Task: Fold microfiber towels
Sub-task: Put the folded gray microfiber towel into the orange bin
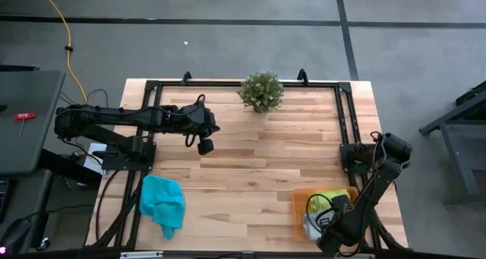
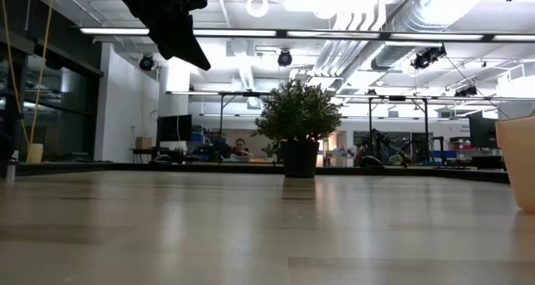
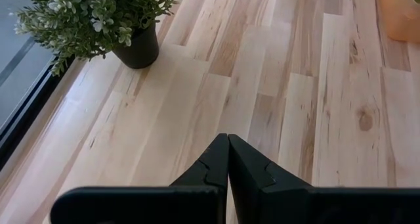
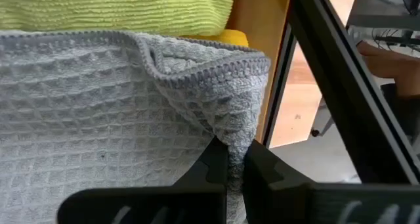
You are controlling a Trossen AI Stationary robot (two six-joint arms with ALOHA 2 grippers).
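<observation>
Grey waffle-weave towel (image 4: pixel 98 119); lime-green towel (image 4: pixel 118 7); teal towel (image 1: pixel 162 202); translucent orange tray (image 1: pixel 300 206); green plant (image 1: pixel 262 90).

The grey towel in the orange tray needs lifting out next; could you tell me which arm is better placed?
Right. The right gripper is already pinched on the grey towel's corner in the orange tray, while the left gripper hangs shut mid-table.

**Open middle, crowded corners**

Under and ahead of the left claw (image 3: pixel 228 159), fingers together above the table (image 1: pixel 258 168), bare boards run wide and open. The plant (image 1: pixel 262 90) stands ahead and to one side of it, at the far edge. The teal towel (image 1: pixel 162 203) lies behind it, near the front edge. The right claw (image 4: pixel 234 159) is down in the tray (image 1: pixel 298 206), pinching grey towel (image 4: pixel 98 158), lime towel (image 4: pixel 118 10) just beyond, tray wall beside.
</observation>
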